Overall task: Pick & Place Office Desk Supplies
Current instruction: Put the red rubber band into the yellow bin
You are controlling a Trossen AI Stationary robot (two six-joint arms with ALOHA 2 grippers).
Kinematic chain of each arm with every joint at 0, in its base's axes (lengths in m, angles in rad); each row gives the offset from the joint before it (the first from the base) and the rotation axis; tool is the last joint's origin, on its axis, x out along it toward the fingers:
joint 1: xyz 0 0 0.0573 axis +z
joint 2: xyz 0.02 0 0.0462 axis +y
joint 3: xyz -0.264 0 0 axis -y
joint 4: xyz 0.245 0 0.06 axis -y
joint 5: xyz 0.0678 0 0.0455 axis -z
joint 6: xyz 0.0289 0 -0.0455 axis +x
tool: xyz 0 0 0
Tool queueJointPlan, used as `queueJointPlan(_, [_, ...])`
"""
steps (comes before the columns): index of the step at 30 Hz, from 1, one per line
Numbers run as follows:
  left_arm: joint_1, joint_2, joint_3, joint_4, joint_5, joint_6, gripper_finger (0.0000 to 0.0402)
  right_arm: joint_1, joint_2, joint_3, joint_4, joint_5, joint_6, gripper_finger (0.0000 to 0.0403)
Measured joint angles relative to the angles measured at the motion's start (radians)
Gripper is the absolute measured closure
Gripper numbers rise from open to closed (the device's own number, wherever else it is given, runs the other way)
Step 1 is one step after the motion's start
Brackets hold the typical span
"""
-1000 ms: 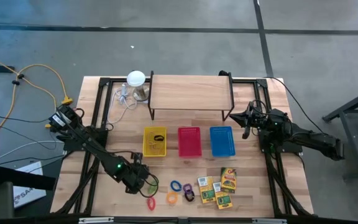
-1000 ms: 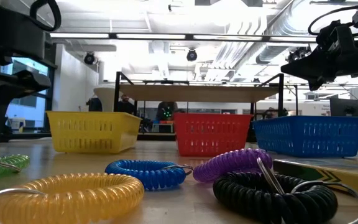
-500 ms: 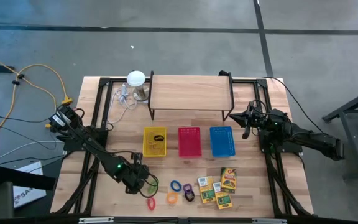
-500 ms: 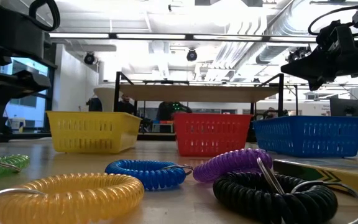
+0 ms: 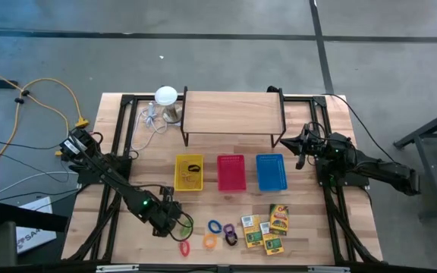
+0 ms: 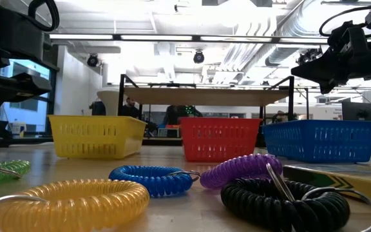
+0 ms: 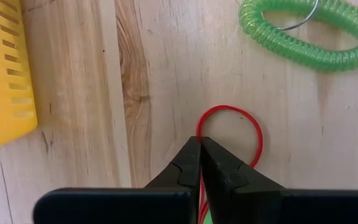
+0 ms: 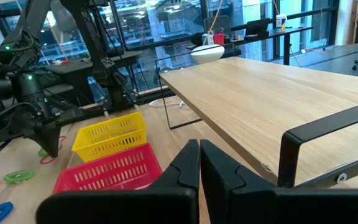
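I am seeing my left end effector (image 7: 201,142) clenched on a thin red rubber band (image 7: 248,127) lying flat on the wooden surface (image 7: 166,56) near its front edge, with a green coiled ring (image 7: 303,31) just beyond and the yellow basket (image 7: 2,68) off to one side. My right end effector (image 8: 199,149) is hovering clenched beside the raised shelf (image 8: 272,99).

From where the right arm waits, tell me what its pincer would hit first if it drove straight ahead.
Probably the wooden shelf top: the shut right pincer points low across its near edge, past the red basket. Depth is unclear, so it might pass just beneath the board.
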Motion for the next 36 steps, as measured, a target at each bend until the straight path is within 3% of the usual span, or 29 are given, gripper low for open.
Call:
queueJointPlan(17, [0.000,-0.012,0.000,0.002,-0.015,0.004,0.0401,0.000,0.000,0.000,0.000,0.000,0.000,0.0401])
queueJointPlan(36, [-0.010,-0.169,0.000,0.005,-0.122,0.068,0.0401,0.000,0.000,0.000,0.000,0.000,0.000,0.0401])
